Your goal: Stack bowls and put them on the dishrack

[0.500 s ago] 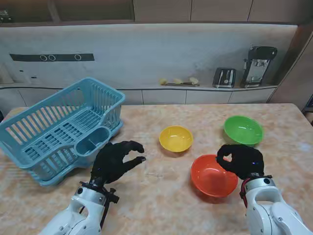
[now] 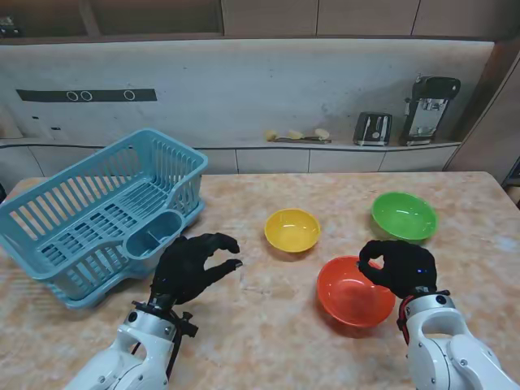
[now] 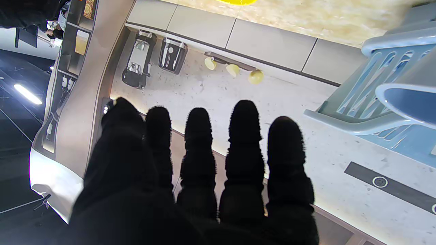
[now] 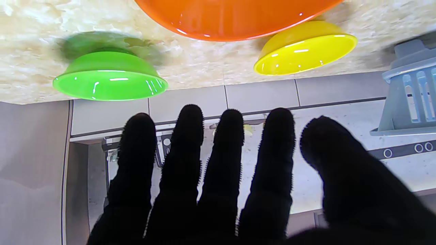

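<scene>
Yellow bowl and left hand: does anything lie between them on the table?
No. In the stand view, only bare table top separates the yellow bowl from the left hand.

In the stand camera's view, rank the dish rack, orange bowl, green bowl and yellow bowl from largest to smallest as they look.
1. Dish rack, by far the largest.
2. Orange bowl, though it lies nearest the camera, which may inflate it.
3. Green bowl.
4. Yellow bowl, slightly smaller than the green one.

Bare tabletop (image 2: 268,325) open between both arms; dish rack (image 2: 97,213) blocking far left; yellow bowl (image 2: 292,229) mid-table.
</scene>
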You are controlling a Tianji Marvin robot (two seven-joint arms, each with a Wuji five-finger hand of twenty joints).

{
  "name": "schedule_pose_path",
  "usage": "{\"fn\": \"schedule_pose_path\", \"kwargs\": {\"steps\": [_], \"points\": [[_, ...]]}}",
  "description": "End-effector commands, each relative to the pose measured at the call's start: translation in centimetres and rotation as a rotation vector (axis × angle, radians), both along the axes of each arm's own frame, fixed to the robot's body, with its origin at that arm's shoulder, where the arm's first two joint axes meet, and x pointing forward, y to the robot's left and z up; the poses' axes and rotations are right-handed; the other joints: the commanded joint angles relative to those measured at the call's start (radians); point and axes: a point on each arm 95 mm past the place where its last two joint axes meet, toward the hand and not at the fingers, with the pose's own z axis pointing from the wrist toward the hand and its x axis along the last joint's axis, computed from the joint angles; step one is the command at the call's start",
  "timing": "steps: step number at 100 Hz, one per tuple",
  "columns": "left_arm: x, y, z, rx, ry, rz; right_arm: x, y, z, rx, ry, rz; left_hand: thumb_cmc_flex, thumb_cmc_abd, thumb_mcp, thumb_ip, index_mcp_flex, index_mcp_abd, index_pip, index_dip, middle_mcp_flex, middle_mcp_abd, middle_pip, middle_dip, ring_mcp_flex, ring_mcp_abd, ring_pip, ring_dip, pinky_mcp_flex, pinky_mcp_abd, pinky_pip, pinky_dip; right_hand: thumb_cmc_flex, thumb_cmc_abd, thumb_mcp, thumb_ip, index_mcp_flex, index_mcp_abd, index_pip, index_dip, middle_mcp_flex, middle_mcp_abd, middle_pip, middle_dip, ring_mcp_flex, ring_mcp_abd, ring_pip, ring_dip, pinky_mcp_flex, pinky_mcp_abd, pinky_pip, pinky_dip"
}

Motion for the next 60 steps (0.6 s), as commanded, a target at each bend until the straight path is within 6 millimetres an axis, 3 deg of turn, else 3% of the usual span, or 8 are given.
{"fn": "schedule_pose_path", "kwargs": {"steps": [1, 12, 18, 20, 30, 43, 60], "points": [[-0.2, -0.2, 0.0, -0.001, 0.006, -0.009, -0.2, 0.2, -0.4, -0.006, 0.036, -0.006, 0.009, 0.032, -0.017, -0.004, 0.021, -0.016, 0.001, 0.013, 0.015, 0.001, -0.017, 0.009, 0.012, 0.012, -0.002, -0.006, -0.004, 0.012, 0.001, 0.005, -0.027, -0.003, 0.005, -0.012, -0.026, 0.025, -0.012, -0.024, -0.021, 0.008, -0.025, -0.026, -0.026, 0.006, -0.024, -0.028, -0.029, 0.01, -0.02, -0.014], [-0.2, -0.2, 0.0, -0.001, 0.005, -0.012, 0.1, 0.0, -0.6, -0.023, 0.055, -0.02, 0.01, 0.031, -0.016, -0.004, 0.021, -0.013, 0.002, 0.013, 0.015, 0.0, -0.017, 0.009, 0.012, 0.011, -0.002, -0.006, -0.004, 0.012, 0.001, 0.005, -0.057, 0.002, 0.01, -0.006, -0.042, 0.082, -0.084, -0.008, -0.058, 0.02, -0.057, -0.049, -0.06, 0.009, -0.081, -0.056, -0.073, 0.024, -0.071, -0.014], [-0.2, -0.2, 0.0, -0.001, 0.005, -0.012, 0.3, -0.2, -0.7, -0.034, 0.069, -0.033, 0.01, 0.032, -0.017, -0.004, 0.022, -0.015, 0.001, 0.013, 0.016, 0.0, -0.017, 0.009, 0.011, 0.011, -0.003, -0.006, -0.005, 0.012, 0.0, 0.005, -0.083, 0.017, 0.004, 0.005, -0.04, 0.118, -0.15, 0.006, -0.083, 0.03, -0.073, -0.058, -0.078, 0.012, -0.108, -0.07, -0.089, 0.029, -0.092, -0.012], [-0.2, -0.2, 0.0, -0.002, 0.005, -0.011, 0.4, -0.2, -0.8, -0.037, 0.074, -0.038, 0.01, 0.032, -0.016, -0.004, 0.022, -0.015, 0.001, 0.013, 0.015, 0.001, -0.017, 0.009, 0.011, 0.012, -0.003, -0.006, -0.005, 0.012, 0.0, 0.005, -0.094, 0.031, -0.007, 0.015, -0.035, 0.142, -0.206, 0.045, -0.097, 0.035, -0.082, -0.063, -0.089, 0.015, -0.12, -0.076, -0.099, 0.03, -0.105, -0.008], [-0.3, -0.2, 0.0, -0.003, 0.003, -0.009, 1.0, -0.6, -1.2, -0.054, 0.114, -0.067, 0.009, 0.031, -0.017, -0.004, 0.022, -0.014, 0.001, 0.013, 0.015, 0.002, -0.017, 0.009, 0.012, 0.01, -0.002, -0.006, -0.004, 0.012, 0.0, 0.005, -0.125, 0.045, -0.025, 0.043, -0.054, 0.208, -0.294, 0.061, -0.153, 0.06, -0.107, -0.075, -0.124, 0.027, -0.152, -0.091, -0.124, 0.034, -0.129, -0.012], [-0.2, -0.3, 0.0, -0.006, 0.001, -0.01, 1.9, -1.2, -1.9, -0.077, 0.154, -0.108, 0.008, 0.031, -0.017, -0.004, 0.022, -0.014, 0.001, 0.013, 0.017, 0.001, -0.017, 0.009, 0.012, 0.011, -0.002, -0.006, -0.004, 0.012, 0.0, 0.005, -0.159, 0.014, -0.009, 0.032, -0.123, 0.28, -0.373, 0.058, -0.252, 0.095, -0.114, -0.06, -0.164, 0.037, -0.165, -0.093, -0.152, 0.033, -0.151, -0.012], [-0.3, -0.3, 0.0, -0.002, 0.001, -0.016, 3.0, -2.1, -2.9, -0.079, 0.22, -0.157, 0.009, 0.031, -0.017, -0.004, 0.022, -0.015, 0.001, 0.013, 0.017, 0.001, -0.017, 0.009, 0.012, 0.011, -0.003, -0.006, -0.004, 0.012, 0.0, 0.005, -0.185, 0.014, -0.004, 0.019, -0.175, 0.324, -0.413, 0.06, -0.356, 0.122, -0.094, -0.013, -0.182, 0.03, -0.124, -0.053, -0.16, 0.028, -0.151, -0.003]]}}
